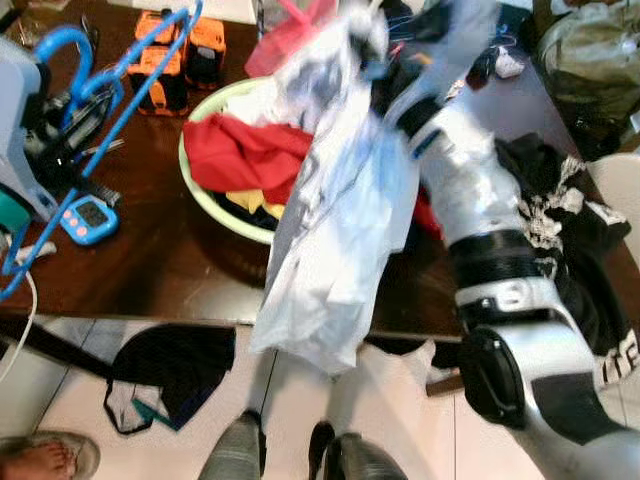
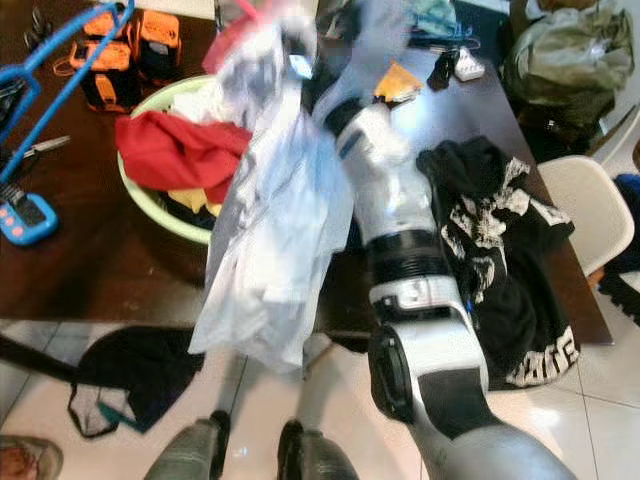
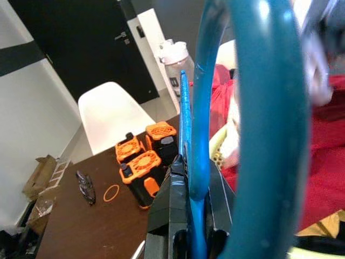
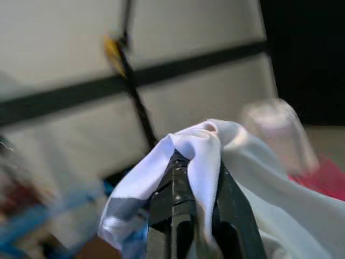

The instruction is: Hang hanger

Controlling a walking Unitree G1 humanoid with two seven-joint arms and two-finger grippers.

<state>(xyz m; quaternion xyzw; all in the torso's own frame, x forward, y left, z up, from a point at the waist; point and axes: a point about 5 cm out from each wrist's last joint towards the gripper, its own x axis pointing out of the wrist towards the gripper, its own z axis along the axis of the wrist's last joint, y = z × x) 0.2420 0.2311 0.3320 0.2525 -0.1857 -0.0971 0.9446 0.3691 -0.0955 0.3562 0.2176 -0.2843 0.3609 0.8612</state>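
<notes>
A blue plastic hanger (image 1: 110,110) is held up at the left over the dark table (image 1: 150,260); my left gripper (image 3: 195,216) is shut on its bar, seen close in the left wrist view. My right arm (image 1: 500,290) reaches forward and up. Its gripper (image 4: 197,178) is shut on a white and pale-blue garment (image 1: 335,220), which hangs blurred down over the table's front edge. The cloth drapes over the right fingers (image 4: 172,205) and hides their tips.
A pale green basin (image 1: 215,190) with red cloth (image 1: 240,150) stands mid-table. Orange and black battery packs (image 1: 175,60) sit at the back left, a blue timer (image 1: 88,218) at the left. Black printed clothing (image 2: 500,260) lies at the right, a white chair (image 2: 585,215) beyond. A person's foot (image 1: 45,458) on the floor.
</notes>
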